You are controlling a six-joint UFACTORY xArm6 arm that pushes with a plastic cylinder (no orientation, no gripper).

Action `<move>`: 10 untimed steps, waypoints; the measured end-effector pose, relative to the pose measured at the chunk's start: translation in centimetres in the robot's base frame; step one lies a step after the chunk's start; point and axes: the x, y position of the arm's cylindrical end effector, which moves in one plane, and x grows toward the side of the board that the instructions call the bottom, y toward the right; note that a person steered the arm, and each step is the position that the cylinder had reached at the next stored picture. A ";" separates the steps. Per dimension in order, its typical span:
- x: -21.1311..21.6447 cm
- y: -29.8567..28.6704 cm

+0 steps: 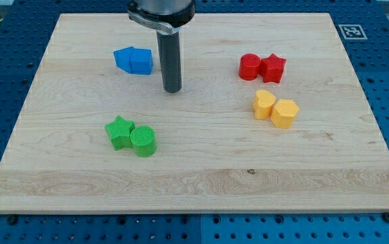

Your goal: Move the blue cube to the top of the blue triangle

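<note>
Two blue blocks sit touching at the upper left of the wooden board. The left one [122, 59] looks like the blue triangle and the right one [141, 62] like the blue cube, though their shapes are hard to tell apart. My tip [172, 89] rests on the board just right of and slightly below the blue pair, a short gap away from the cube.
A red cylinder [249, 66] and red star [273, 67] touch at the upper right. A yellow heart [263, 104] and yellow hexagon [284, 112] lie below them. A green star [119, 131] and green cylinder [143, 141] sit at the lower left.
</note>
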 end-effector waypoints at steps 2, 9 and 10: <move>-0.1 -2.8; -5.9 -4.8; -7.2 -4.8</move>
